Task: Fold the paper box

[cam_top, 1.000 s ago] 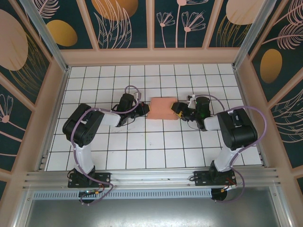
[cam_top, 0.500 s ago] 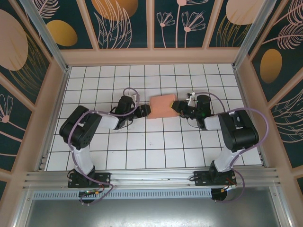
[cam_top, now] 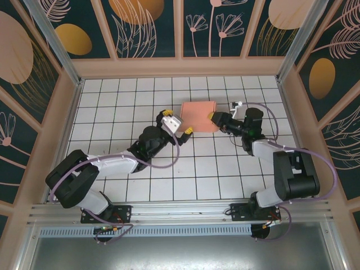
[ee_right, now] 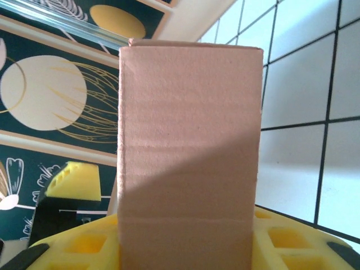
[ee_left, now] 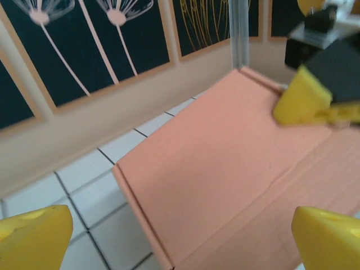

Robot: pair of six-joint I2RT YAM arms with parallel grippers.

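Toward the far edge of the table [cam_top: 169,185], a little right of its middle, the right gripper [cam_top: 214,118] was clamped on the right-hand edge of the paper box [cam_top: 198,116]. In the left wrist view one of its yellow pads [ee_left: 301,101] pressed down on the pink top. The left gripper [cam_top: 179,122] sat just beside the box's near-left corner with its jaws spread wide and nothing between them. Its two yellow fingertips [ee_left: 35,239] stood well apart at the bottom corners of its own camera's picture, with the box ahead of them.

The box was closed and shallow, its salmon top showing a straight crease and a thin side wall along the left edge. It was held up clear of the tiles, at least on the right gripper's side.

From the right wrist camera the card rose straight up the middle and hid most of what lay beyond. Yellow pads showed on both sides of its foot. Another yellow pad [ee_right: 73,180] on a black finger stood to its left, and whose it was could not be told.

Around the box the white tiles with dark grid lines lay bare. Beyond the far edge ran a pale pink wall [cam_top: 180,67], topped by dark teal panels [cam_top: 146,28] painted with plants. An aluminium post [ee_left: 239,31] stood behind the box, and a metal rail [cam_top: 180,212] ran along the near edge.
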